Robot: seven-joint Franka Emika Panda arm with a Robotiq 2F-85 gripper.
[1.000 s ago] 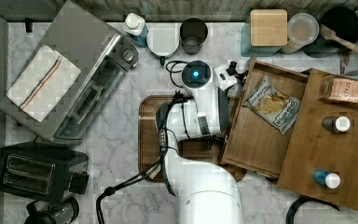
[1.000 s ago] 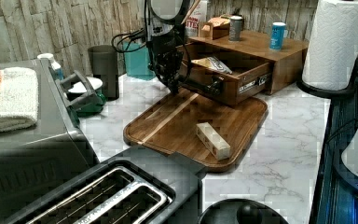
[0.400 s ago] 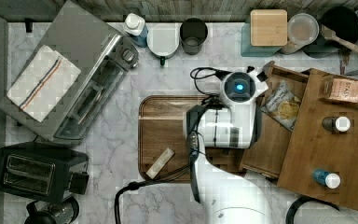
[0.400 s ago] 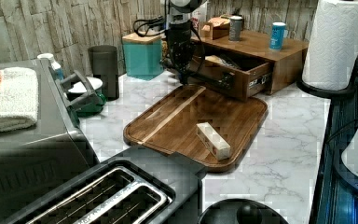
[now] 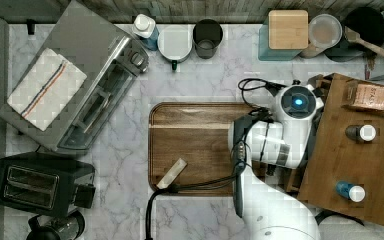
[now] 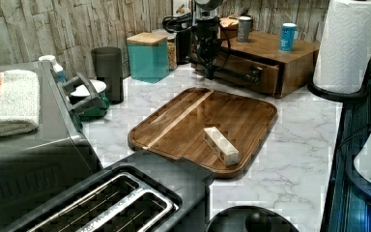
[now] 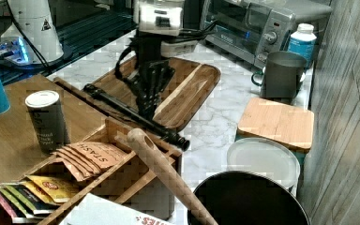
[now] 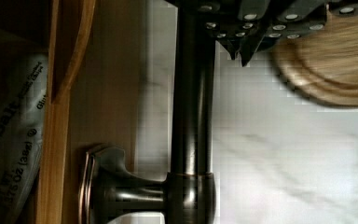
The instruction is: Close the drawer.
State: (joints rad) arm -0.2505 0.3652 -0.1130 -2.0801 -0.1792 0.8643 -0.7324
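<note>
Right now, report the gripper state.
Gripper: at the drawer handle; nearly shut.

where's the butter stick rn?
The pale butter stick lies on the dark cutting board, near its front edge in the left view, just behind the black toaster, far from the drawer.

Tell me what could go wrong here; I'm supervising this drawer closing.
The drawer looks not quite shut in the wrist view, and the snack packet inside lies near its front wall; it may catch under the cabinet top. A hard shove by the gripper on the handle might rock the jar and the blue bottle standing there.
</note>
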